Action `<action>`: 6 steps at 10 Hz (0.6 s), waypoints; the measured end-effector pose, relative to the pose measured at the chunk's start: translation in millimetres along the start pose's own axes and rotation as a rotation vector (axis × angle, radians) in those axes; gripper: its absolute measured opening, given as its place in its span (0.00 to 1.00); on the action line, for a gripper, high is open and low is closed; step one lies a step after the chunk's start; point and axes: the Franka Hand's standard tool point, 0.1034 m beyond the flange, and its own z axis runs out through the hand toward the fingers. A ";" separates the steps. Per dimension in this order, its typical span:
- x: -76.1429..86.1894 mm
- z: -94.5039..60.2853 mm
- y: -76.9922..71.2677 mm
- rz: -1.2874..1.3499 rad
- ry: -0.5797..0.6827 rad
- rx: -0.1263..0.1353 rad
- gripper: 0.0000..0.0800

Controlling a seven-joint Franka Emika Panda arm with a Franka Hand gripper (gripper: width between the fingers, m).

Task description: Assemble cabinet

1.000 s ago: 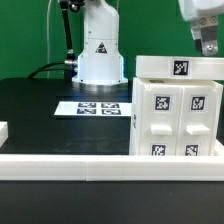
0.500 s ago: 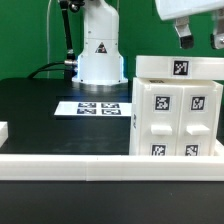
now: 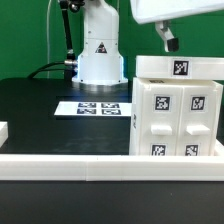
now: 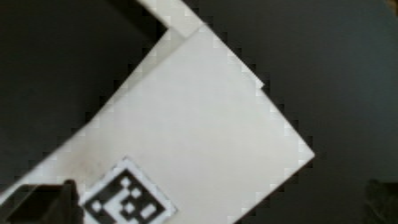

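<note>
The cabinet (image 3: 178,115) is a large white box at the exterior view's right, with several square black-and-white tags on its front panels and one tag on its top panel (image 3: 180,68). My gripper (image 3: 185,40) hangs just above the cabinet's top, not touching it. Only one dark finger (image 3: 167,38) shows clearly there. In the wrist view the white top panel (image 4: 196,130) and its tag (image 4: 128,195) lie below the gripper (image 4: 205,205). The dark fingertips sit far apart at the picture's edges. The jaws are open and empty.
The marker board (image 3: 95,107) lies flat on the black table in front of the robot's white base (image 3: 98,50). A long low white border rail (image 3: 70,165) runs along the front. A small white piece (image 3: 3,130) shows at the exterior view's left edge.
The gripper has turned nearly in place above the cabinet. The cabinet and the other parts have not moved.
</note>
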 end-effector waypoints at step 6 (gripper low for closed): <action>6.3 -0.3 5.6 -0.809 -0.052 -0.047 1.00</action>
